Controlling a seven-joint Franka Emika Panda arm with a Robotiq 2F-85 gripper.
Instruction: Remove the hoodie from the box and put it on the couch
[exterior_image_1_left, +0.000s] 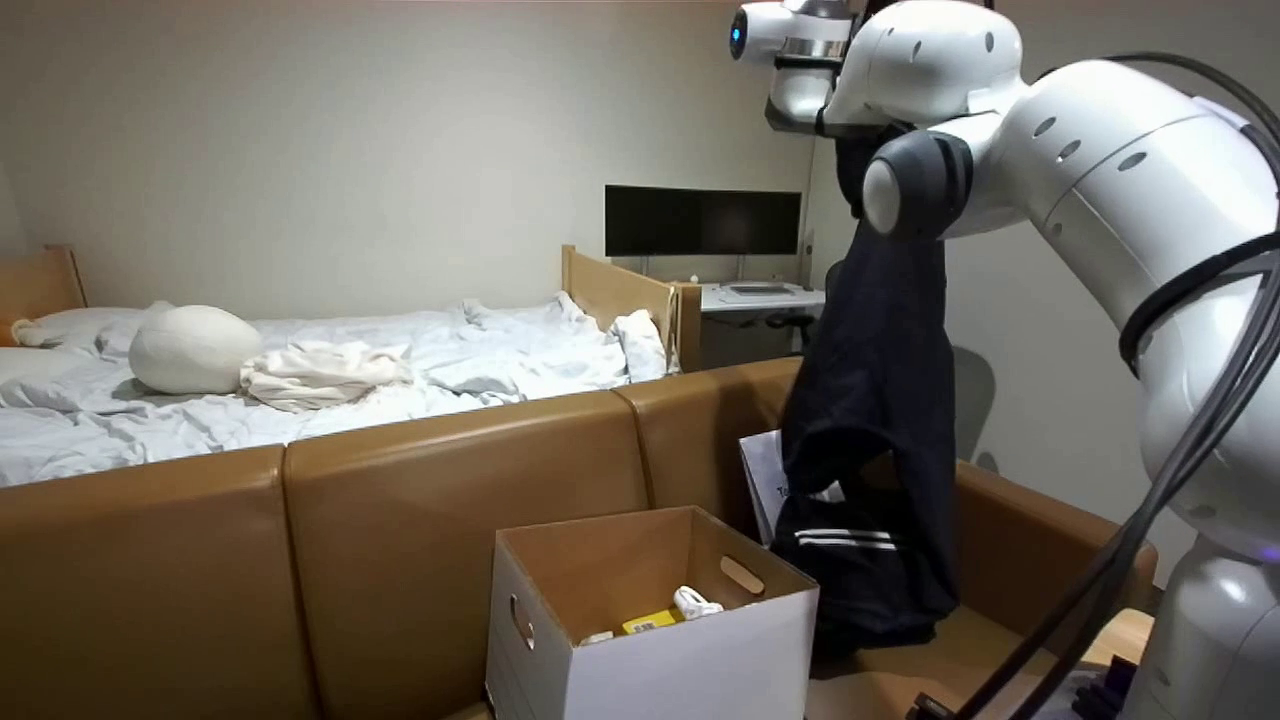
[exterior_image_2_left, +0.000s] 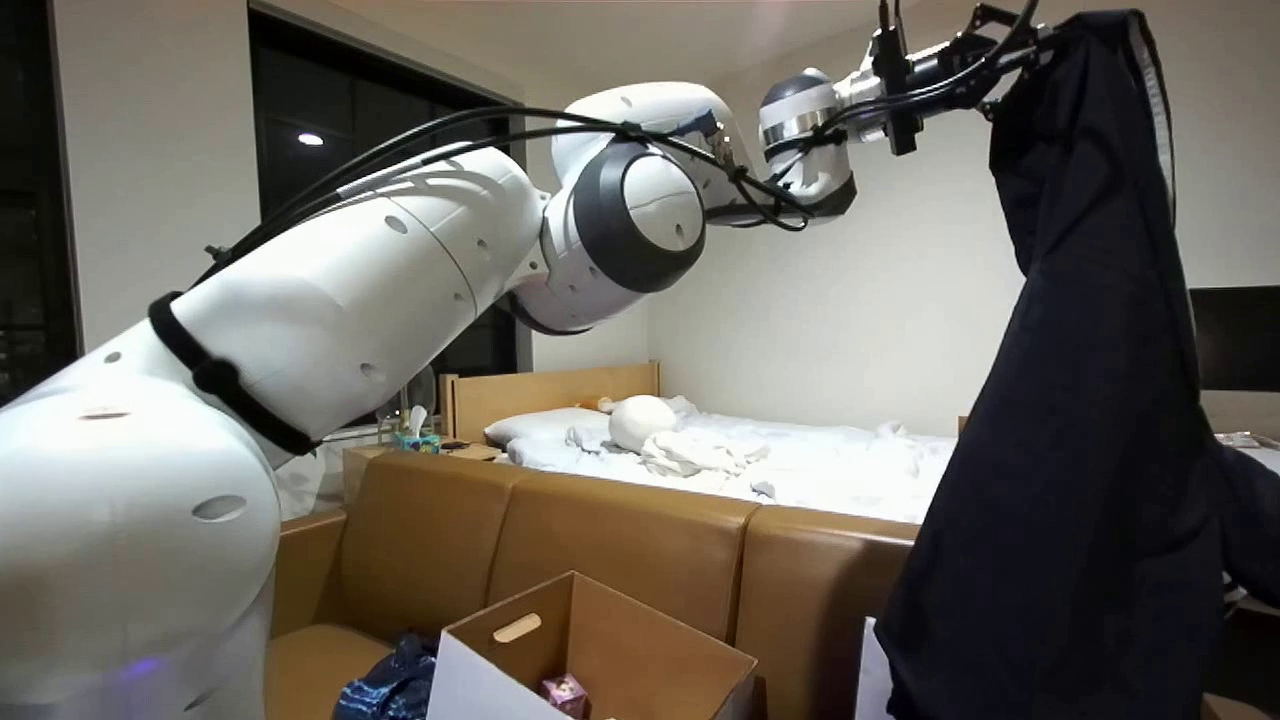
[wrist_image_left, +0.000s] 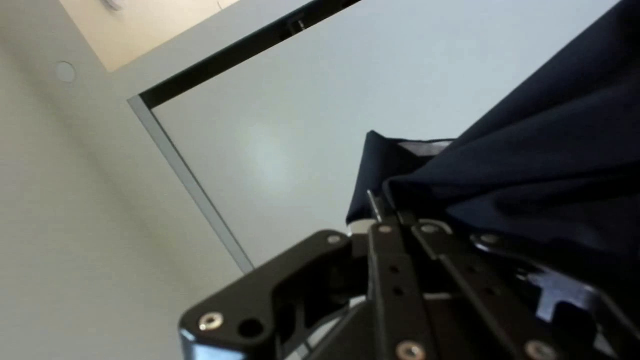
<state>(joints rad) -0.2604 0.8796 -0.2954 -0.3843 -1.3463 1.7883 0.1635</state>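
Observation:
The dark navy hoodie (exterior_image_1_left: 880, 350) hangs stretched down from high up in both exterior views (exterior_image_2_left: 1080, 420). My gripper (exterior_image_2_left: 1040, 45) is shut on its top edge, and the cloth bunches at the fingertips in the wrist view (wrist_image_left: 392, 205). The box (exterior_image_1_left: 690, 665) stands on the brown couch (exterior_image_1_left: 470, 470), open at the top. The hoodie hangs outside the box, beside it, over the couch's end section. Its lower end with white stripes is close to the seat; I cannot tell whether it touches. The gripper is hidden in the exterior view that shows the arm at right.
A yellow item (exterior_image_1_left: 650, 621) and a white item (exterior_image_1_left: 695, 603) lie in the box, with a pink item (exterior_image_2_left: 565, 694). A white printed sheet (exterior_image_1_left: 765, 480) leans on the backrest behind the hoodie. Dark blue cloth (exterior_image_2_left: 390, 680) lies beside the box. A bed (exterior_image_1_left: 500, 350) stands behind the couch.

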